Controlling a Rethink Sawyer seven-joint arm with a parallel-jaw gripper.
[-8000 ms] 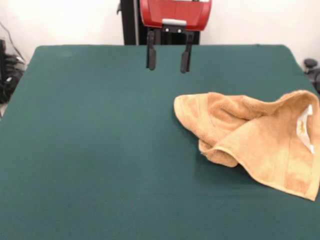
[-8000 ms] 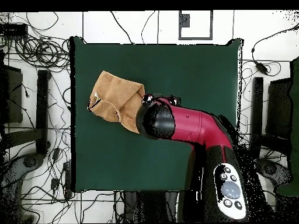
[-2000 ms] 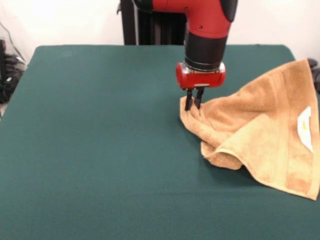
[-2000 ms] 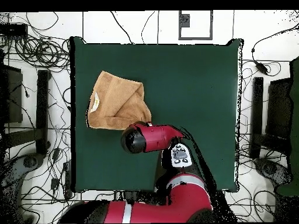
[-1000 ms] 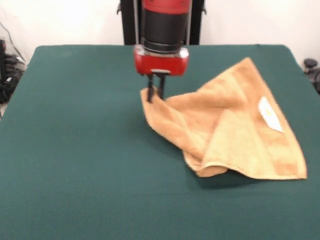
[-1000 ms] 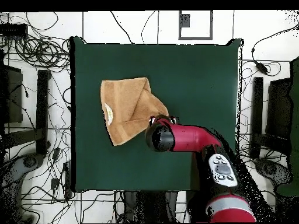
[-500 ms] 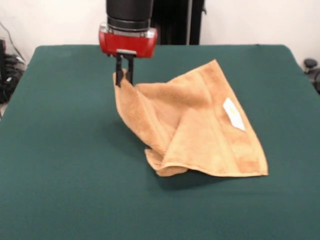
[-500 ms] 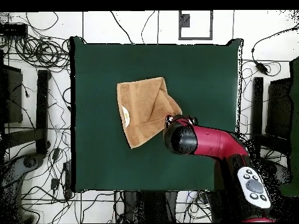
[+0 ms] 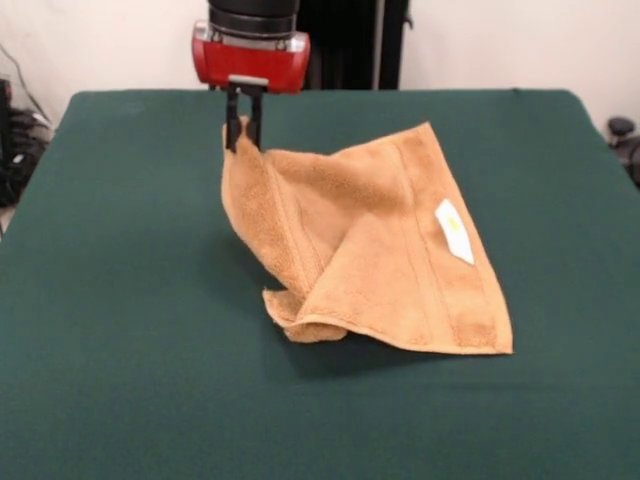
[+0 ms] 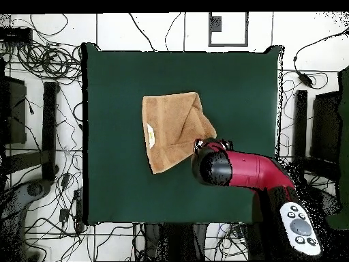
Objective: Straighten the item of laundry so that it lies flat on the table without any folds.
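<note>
The item of laundry (image 9: 380, 250) is a tan-orange towel with a small white label (image 9: 453, 231) facing up. One corner is lifted off the table (image 9: 120, 300), and my gripper (image 9: 242, 135) is shut on that corner. From there the cloth hangs down in a fold and spreads out toward the right, with a curled lump (image 9: 300, 322) at its near edge. In the overhead view the towel (image 10: 170, 129) lies near the middle of the table, and the red arm (image 10: 238, 170) hides the gripper and the held corner.
The green table (image 10: 238, 89) stretches well beyond the towel on every side. Cables and stands (image 10: 41, 61) lie on the floor around the table.
My gripper has dragged the towel's corner from the right side toward the left and raised it. The towel followed across the table and has opened out further.
</note>
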